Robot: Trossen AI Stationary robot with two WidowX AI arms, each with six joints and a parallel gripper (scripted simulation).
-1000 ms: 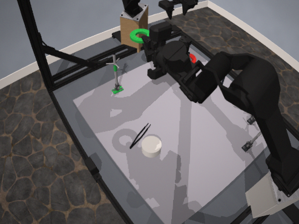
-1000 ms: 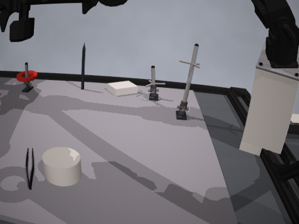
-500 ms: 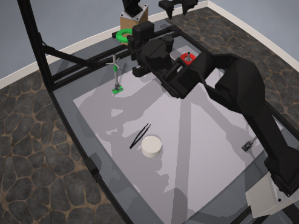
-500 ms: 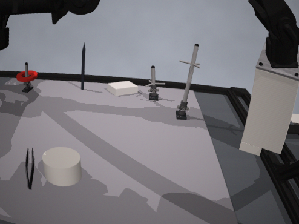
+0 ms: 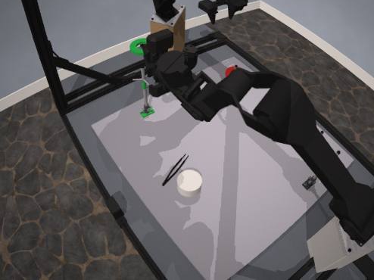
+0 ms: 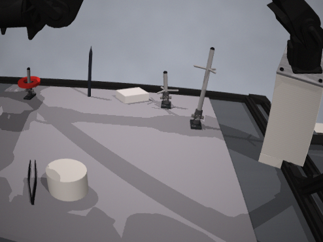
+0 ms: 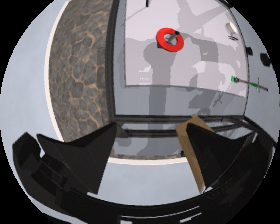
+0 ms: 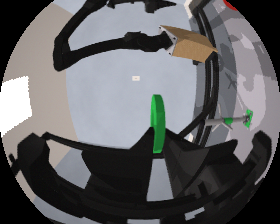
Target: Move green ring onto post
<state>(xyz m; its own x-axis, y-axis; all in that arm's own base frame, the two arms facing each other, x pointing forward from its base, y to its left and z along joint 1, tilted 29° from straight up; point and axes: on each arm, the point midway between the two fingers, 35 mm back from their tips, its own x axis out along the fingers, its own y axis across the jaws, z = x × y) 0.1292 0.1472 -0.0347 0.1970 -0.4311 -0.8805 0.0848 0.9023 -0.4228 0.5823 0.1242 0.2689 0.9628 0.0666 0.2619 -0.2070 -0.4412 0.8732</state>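
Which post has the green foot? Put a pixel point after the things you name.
The one below the green ring (image 5: 135, 51) (image 8: 158, 122) in the top view; its foot (image 5: 147, 112) (image 8: 249, 118) is green, the others' black.

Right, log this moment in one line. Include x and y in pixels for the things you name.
right gripper (image 8: 158, 145): shut on green ring (image 5: 137, 47) (image 8: 158, 124) | ring: aloft, off post (image 5: 145, 98) (image 8: 216, 121) | left gripper (image 5: 222, 18) (image 7: 150, 160): open, empty

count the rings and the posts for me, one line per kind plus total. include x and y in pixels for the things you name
Rings: 2 (green ring (image 5: 133, 48) (image 8: 158, 122), red ring (image 5: 229, 71) (image 6: 29, 86) (image 7: 172, 48) (image 8: 231, 4))
Posts: 4 (green-footed post (image 5: 145, 95) (image 7: 247, 82) (image 8: 215, 121), red ring's post (image 5: 236, 66) (image 6: 29, 72) (image 7: 176, 33), short bare post (image 5: 322, 132) (image 6: 165, 81), tall bare post (image 5: 338, 152) (image 6: 204, 86))
Total: 6
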